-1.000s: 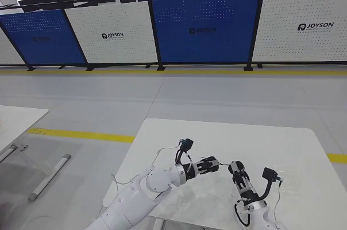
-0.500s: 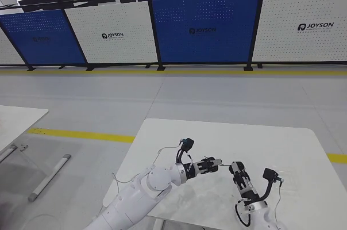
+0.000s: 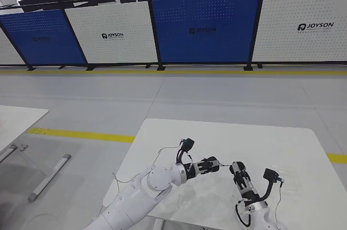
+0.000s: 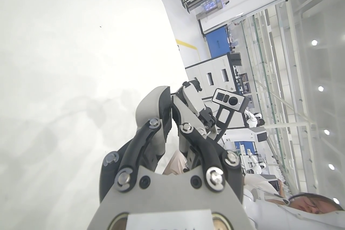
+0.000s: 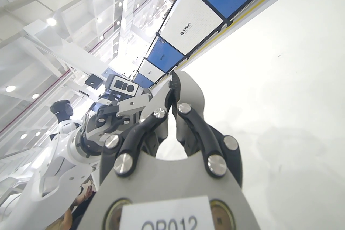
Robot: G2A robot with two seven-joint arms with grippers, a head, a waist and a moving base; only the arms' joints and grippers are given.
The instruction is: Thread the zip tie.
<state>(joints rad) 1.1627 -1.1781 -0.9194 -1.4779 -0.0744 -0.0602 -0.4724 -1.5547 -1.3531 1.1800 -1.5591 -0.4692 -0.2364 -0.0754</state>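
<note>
White surface (image 3: 265,144), bare-topped, fine dark speck far from arms. Left end effector (image 3: 215,166) and right end effector (image 3: 235,167) nearly tip to tip above near-middle of surface, each with fingers pressed together. Zip tie (image 3: 224,167): thin line bridging gap between tips; too fine to tell who pinches it. Room: grey floor (image 3: 162,98), yellow line (image 3: 81,135), blue and white perforated panels (image 3: 205,31), second white table (image 3: 12,121) well apart on robot's left.

White table (image 3: 277,144), blue-and-white panels (image 3: 205,29), yellow floor line (image 3: 81,135).
</note>
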